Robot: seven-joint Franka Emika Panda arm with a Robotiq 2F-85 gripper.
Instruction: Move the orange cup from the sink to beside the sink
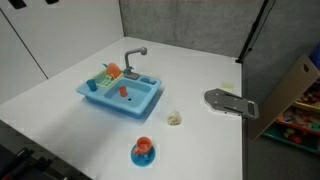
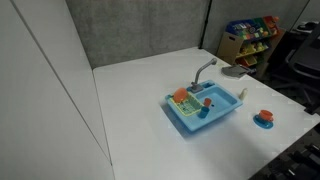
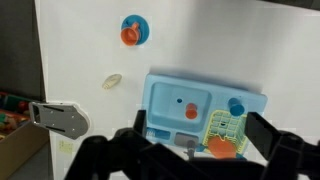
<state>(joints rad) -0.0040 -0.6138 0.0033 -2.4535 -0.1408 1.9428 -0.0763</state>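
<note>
The light blue toy sink (image 1: pixel 143 108) (image 2: pixel 218 120) stands on the white table with its grey faucet (image 1: pixel 134 56) at the back. The tiny orange cup (image 1: pixel 124 91) (image 2: pixel 207 103) stands upright inside the basin. In the wrist view I look straight down on the sink (image 3: pixel 165 95), and the orange cup (image 3: pixel 191 112) shows in the basin between my fingers. My gripper (image 3: pixel 197 123) hangs high above the sink, open, with nothing in it. The gripper's fingertips just show at the top left edge of the first exterior view.
The green rack section (image 3: pixel 226 130) holds a larger orange piece (image 3: pixel 218 146), and a blue cup (image 3: pixel 237 107) stands beside the rack. An orange item on a round blue base (image 1: pixel 143 150) (image 3: pixel 133 31), a small pale object (image 1: pixel 174 118) and a grey metal plate (image 1: pixel 228 103) lie on the table.
</note>
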